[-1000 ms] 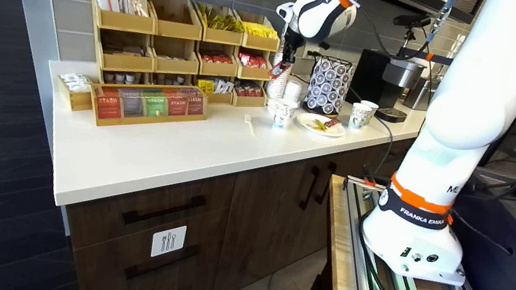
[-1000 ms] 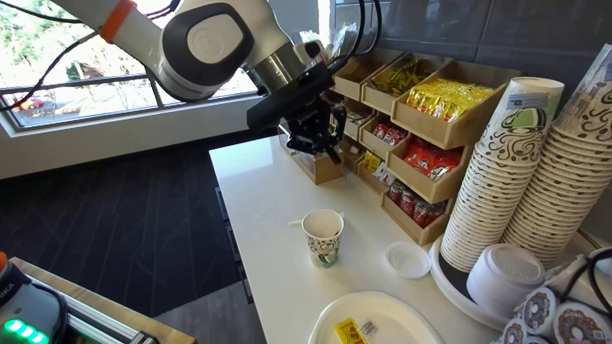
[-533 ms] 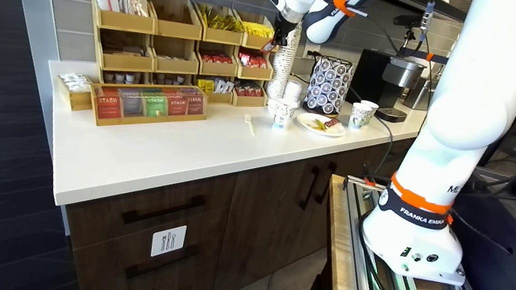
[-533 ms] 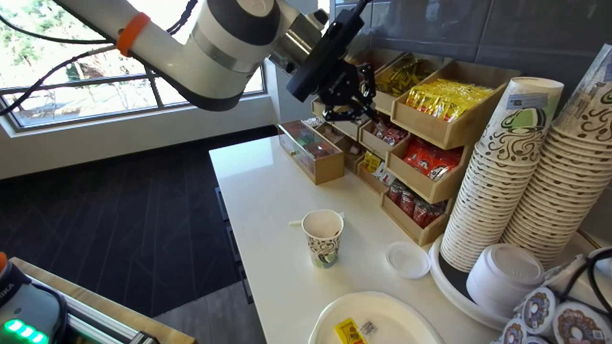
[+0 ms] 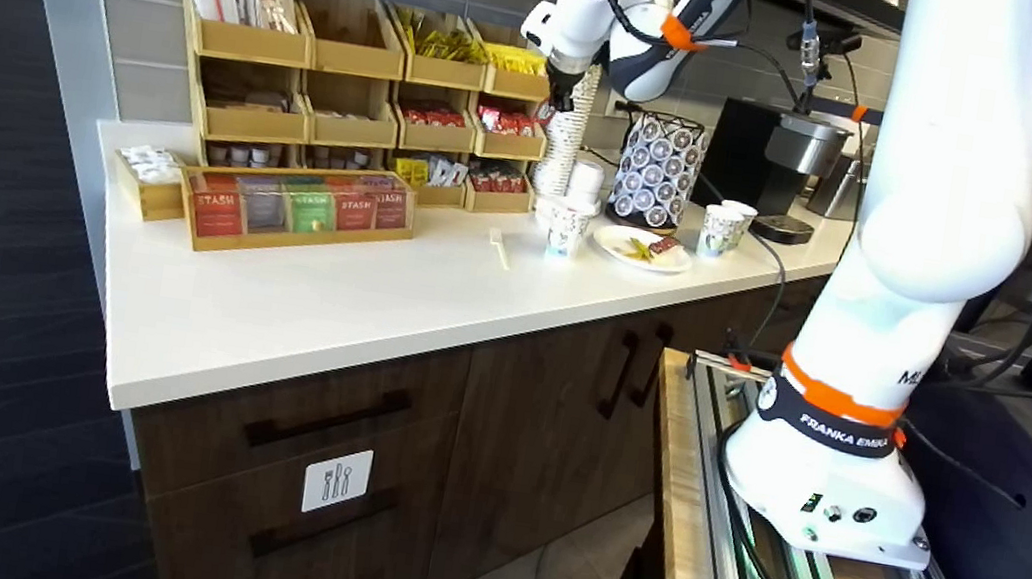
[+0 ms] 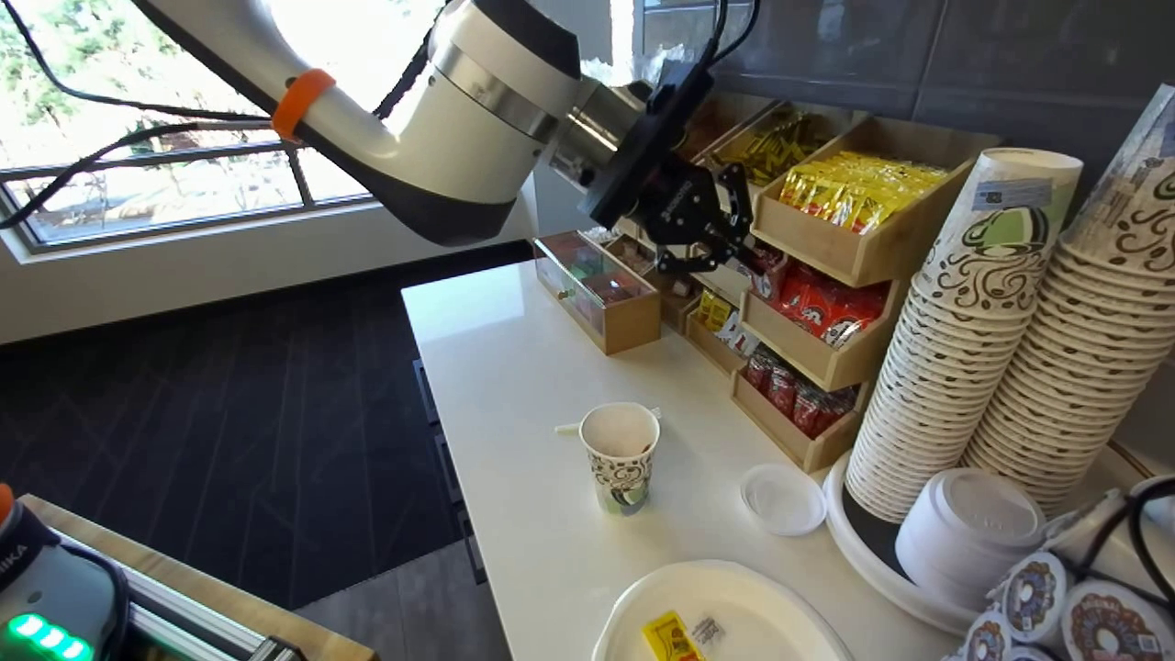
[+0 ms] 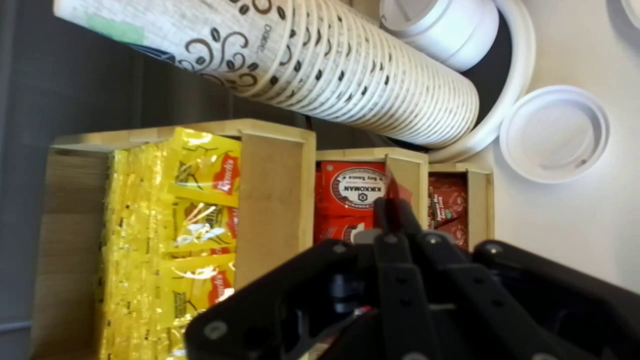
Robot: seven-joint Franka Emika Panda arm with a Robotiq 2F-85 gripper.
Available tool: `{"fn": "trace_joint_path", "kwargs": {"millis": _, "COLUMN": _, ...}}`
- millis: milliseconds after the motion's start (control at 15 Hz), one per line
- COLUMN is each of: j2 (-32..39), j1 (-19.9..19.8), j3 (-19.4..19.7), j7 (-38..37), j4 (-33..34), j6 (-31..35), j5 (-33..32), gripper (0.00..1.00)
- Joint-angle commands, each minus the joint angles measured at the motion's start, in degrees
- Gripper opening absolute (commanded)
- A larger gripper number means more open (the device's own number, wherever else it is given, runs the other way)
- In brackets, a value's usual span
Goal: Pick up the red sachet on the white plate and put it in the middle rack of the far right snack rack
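Evidently, the red sachet [image 7: 393, 194] is pinched at one end by the gripper [image 7: 394, 217], presumably so that the middle rack [image 6: 791, 343] can be entered free-end first.

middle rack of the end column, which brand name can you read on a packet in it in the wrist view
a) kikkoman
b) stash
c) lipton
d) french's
a: in the wrist view a red packet in the middle rack shows KIKKOMAN, printed upside down as seen there, while French's is on the yellow packets in the top bin.
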State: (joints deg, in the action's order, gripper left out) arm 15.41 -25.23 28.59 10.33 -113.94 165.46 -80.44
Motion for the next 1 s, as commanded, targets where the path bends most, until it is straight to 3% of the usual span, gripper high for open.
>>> {"fn": "trace_joint_path", "kwargs": {"millis": 0, "j2": 0.69, "j1": 0.45, "j3": -0.01, "j7": -1.69, "j4": 0.05, "j6": -0.24, "j5": -1.42, "gripper": 0.01}}
{"fn": "trace_joint_path", "kwargs": {"millis": 400, "j2": 2.06, "j1": 1.04, "j3": 0.06, "j7": -3.58, "j4": 0.84, "j6": -0.28, "j5": -2.72, "gripper": 0.0}}
{"fn": "trace_joint_path", "kwargs": {"millis": 933, "j2": 7.97, "j1": 2.73, "j3": 0.07, "j7": -9.89, "j4": 7.85, "j6": -1.06, "j5": -7.21, "gripper": 0.0}}
